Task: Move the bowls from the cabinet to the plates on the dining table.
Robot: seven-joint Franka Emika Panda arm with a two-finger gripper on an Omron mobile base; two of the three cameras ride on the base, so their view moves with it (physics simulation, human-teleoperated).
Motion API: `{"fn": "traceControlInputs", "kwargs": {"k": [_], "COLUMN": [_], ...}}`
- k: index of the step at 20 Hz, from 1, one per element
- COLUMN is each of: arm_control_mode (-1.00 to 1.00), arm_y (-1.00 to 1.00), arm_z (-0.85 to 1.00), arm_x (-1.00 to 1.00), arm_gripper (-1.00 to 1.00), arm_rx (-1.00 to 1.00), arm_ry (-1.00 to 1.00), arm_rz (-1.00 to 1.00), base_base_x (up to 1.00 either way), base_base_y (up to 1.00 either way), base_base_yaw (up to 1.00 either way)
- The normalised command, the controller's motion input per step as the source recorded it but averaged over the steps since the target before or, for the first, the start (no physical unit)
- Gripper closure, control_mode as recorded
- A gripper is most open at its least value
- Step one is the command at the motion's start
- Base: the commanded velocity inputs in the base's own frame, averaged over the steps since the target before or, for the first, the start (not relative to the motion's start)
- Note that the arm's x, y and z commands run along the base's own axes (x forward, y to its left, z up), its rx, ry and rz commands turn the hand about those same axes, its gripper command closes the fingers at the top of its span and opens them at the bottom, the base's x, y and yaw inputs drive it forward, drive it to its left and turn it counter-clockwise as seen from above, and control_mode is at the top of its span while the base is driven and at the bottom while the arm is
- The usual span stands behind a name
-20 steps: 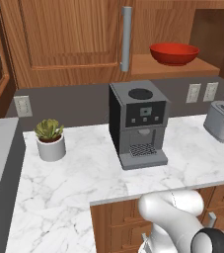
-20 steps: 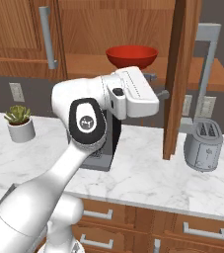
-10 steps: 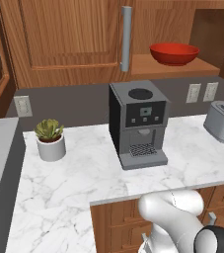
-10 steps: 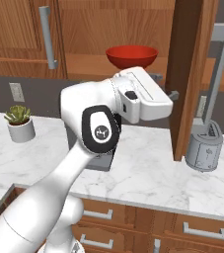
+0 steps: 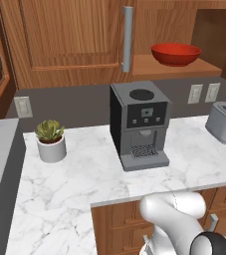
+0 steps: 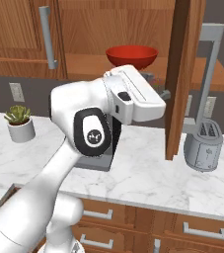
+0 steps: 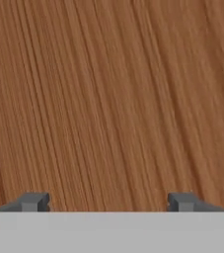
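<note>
A glossy red bowl (image 5: 175,53) (image 6: 131,57) sits on the bottom shelf of the brown wooden cabinet (image 5: 74,40), whose right door (image 6: 183,74) stands swung out with its grey bar handle (image 6: 209,74) facing right. My gripper (image 6: 165,94) (image 7: 106,201) hangs just below and in front of the bowl, pointing at the inner face of that open door. In the hand view the door's wood grain lies close ahead and the two fingertips stand wide apart, open, with nothing between them.
A black coffee machine (image 5: 139,124) stands on the marble counter (image 5: 84,174) under the shelf. A potted plant (image 5: 51,141) is to its left and a silver toaster (image 6: 203,145) to its right. The cabinet's left door is closed, its handle (image 5: 127,37) upright.
My hand has edged right toward the open door, leaving the toaster partly covered in the left base view. The door has swung slightly. The bowl has not moved.
</note>
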Motion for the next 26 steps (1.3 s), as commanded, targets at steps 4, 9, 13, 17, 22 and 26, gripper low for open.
{"fn": "traceControlInputs", "kwargs": {"k": [4, 9, 13, 17, 22, 26], "arm_control_mode": [-1.00, -1.00, -1.00, -1.00, -1.00, -1.00], "arm_y": [0.51, 0.53, 0.48, 0.37, 0.31, 0.29], "arm_z": [-0.03, -0.09, 0.08, 0.22, 0.22, 0.18], "arm_x": [-0.35, -0.29, -0.20, -0.16, -0.16, -0.16], "arm_gripper": [-1.00, -1.00, -1.00, -1.00, -1.00, -1.00], "arm_rx": [-0.06, -0.05, -0.06, -0.07, -0.08, -0.08], "arm_ry": [-0.08, -0.08, 0.00, 0.03, 0.04, 0.05], "arm_rz": [0.01, 0.04, 0.10, 0.15, 0.17, 0.17], "base_base_x": [0.00, 0.00, 0.00, 0.00, 0.00, 0.00], "base_base_y": [0.00, 0.00, 0.00, 0.00, 0.00, 0.00], "base_base_yaw": [0.00, 0.00, 0.00, 0.00, 0.00, 0.00]}}
